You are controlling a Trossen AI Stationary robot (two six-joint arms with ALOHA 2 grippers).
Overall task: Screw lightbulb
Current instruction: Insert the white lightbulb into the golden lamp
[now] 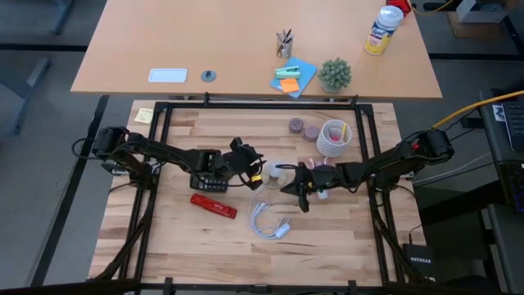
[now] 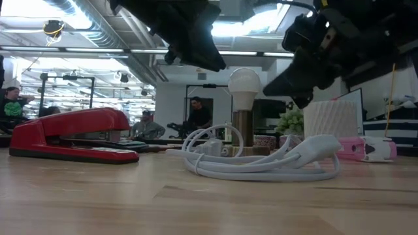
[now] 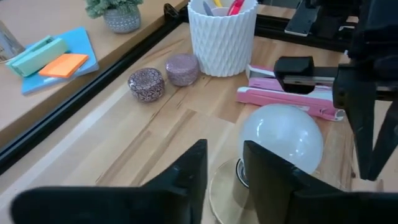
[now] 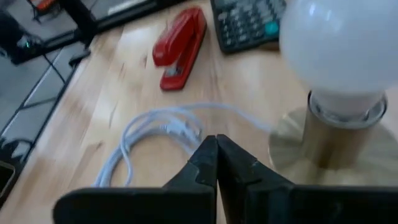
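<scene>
btwn both jaws, untouched: lightbulb (image 2: 243,89) upright in socket.

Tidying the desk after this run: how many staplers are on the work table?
2. A red stapler lies near the front-left, beside the white cable. A pink stapler lies by the white ribbed cup, to the right of the lightbulb.

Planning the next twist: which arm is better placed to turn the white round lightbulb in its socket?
Probably the left. The left gripper is open, right beside the white round lightbulb. The right gripper is shut and sits off the bulb.
</scene>
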